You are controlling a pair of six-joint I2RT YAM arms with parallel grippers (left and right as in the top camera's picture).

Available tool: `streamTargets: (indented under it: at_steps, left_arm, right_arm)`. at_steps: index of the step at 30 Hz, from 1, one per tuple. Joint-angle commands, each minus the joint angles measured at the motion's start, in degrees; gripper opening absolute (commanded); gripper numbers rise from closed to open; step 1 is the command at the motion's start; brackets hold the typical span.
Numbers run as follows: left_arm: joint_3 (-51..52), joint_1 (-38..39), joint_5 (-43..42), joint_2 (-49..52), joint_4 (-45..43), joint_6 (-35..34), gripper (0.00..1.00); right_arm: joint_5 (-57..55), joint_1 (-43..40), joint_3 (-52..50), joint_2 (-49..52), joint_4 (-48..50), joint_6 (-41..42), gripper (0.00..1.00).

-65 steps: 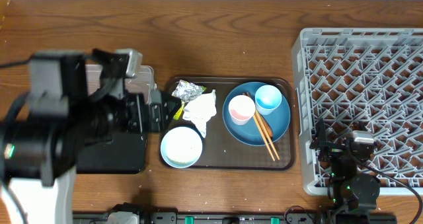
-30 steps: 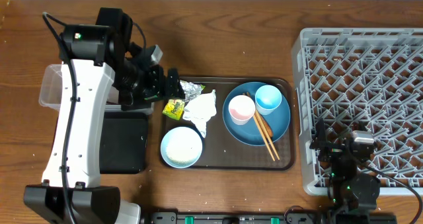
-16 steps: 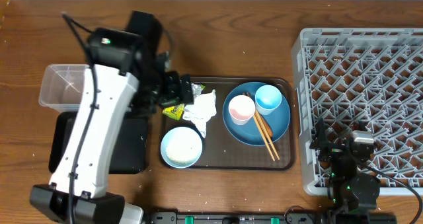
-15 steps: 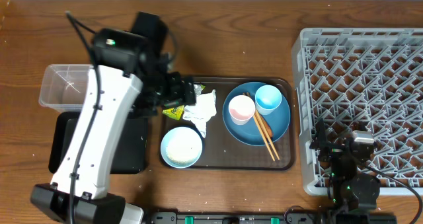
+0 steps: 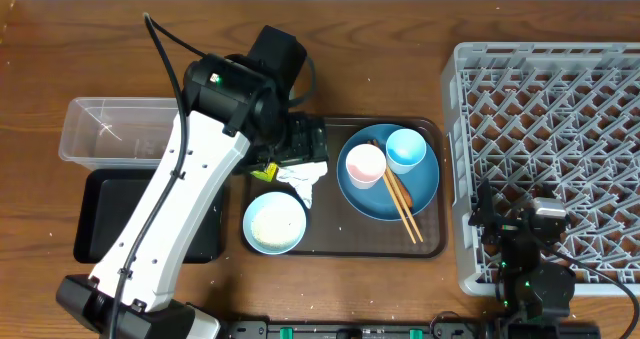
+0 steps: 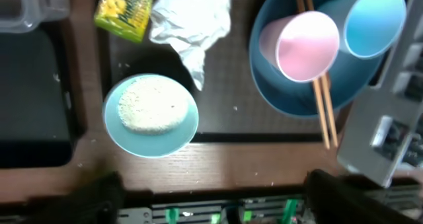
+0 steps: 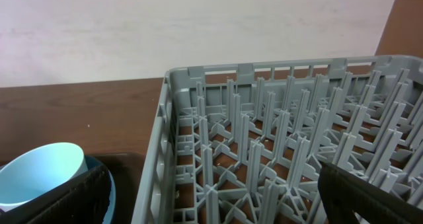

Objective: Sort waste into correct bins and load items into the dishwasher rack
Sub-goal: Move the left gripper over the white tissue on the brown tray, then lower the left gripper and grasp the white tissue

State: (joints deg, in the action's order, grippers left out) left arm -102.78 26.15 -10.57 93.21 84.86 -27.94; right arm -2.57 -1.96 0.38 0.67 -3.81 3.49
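Over wooden tabletop (image 5: 350, 69), pale wall (image 7: 198, 26) behind: left fingers (image 6: 99, 191) spread wide, empty, above brown tray (image 6: 225, 108); right fingers (image 7: 370, 194) spread, empty

Wooden tabletop (image 5: 400, 39).
Clear tub (image 5: 105, 131) and black tray (image 5: 95, 211) lay by its left edge, brown tray (image 5: 330, 241) centrally, grey rack (image 5: 560, 89) right.
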Motion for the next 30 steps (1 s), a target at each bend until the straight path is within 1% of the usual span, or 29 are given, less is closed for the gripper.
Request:
streamTargets:
  at_steps: [1, 5, 6, 7, 10, 11, 16, 20, 21, 23, 25, 26, 27, 30]
  left_arm:
    - [-0.3, -0.1, 4.9, -1.0, 0.0, 1.1, 0.72]
    - [1.6, 0.0, 5.1, -0.9, -1.6, 1.1, 0.54]
    - [2.5, 0.0, 5.2, -0.9, -2.4, 1.1, 0.48]
    - [4.1, 0.0, 5.4, -0.9, -3.7, 1.1, 0.40]
    - [8.5, 0.0, 6.4, -0.8, -7.8, 1.1, 0.19]
    - [10.2, 0.0, 7.0, -0.7, -9.4, 1.1, 0.06]
    - [17.6, 0.0, 8.5, -0.7, -18.0, 1.1, 0.06]
    - [21.6, 0.0, 8.5, -0.7, -22.1, 1.1, 0.08]
    - [22.5, 0.0, 8.5, -0.7, -22.9, 1.1, 0.12]
    - [24.4, 0.0, 8.5, -0.7, -24.7, 1.1, 0.23]
    - [26.4, 0.0, 8.5, -0.7, -26.7, 1.1, 0.30]
    - [27.4, 0.0, 8.5, -0.7, -27.8, 1.1, 0.36]
    - [28.4, 0.0, 8.5, -0.7, -29.0, 1.1, 0.39]
    - [30.8, 0.0, 8.5, -0.7, -31.8, 1.1, 0.41]
  right_arm:
    - [-0.4, 1.2, -0.1, -0.4, -0.2, 0.5, 0.99]
    - [-0.4, 1.2, -0.1, -0.4, -0.2, 0.5, 0.99]
    - [-0.4, 1.2, -0.1, -0.4, -0.2, 0.5, 0.99]
    - [-0.4, 1.2, -0.1, -0.4, -0.2, 0.5, 0.99]
    - [-0.4, 1.2, -0.1, -0.4, -0.2, 0.5, 0.99]
    - [-0.4, 1.2, -0.1, -0.4, -0.2, 0.5, 0.99]
    - [-0.4, 1.2, -0.1, -0.4, -0.2, 0.5, 0.99]
    - [-0.4, 1.2, -0.1, -0.4, -0.2, 0.5, 0.99]
    - [-0.4, 1.2, -0.1, -0.4, -0.2, 0.5, 0.99]
    - [-0.4, 1.2, -0.1, -0.4, -0.2, 0.5, 0.99]
    - [-0.4, 1.2, -0.1, -0.4, -0.2, 0.5, 0.99]
    - [-0.4, 1.2, -0.1, -0.4, -0.2, 0.5, 0.99]
    - [-0.4, 1.2, -0.1, -0.4, -0.2, 0.5, 0.99]
    - [-0.4, 1.2, -0.1, -0.4, -0.2, 0.5, 0.99]
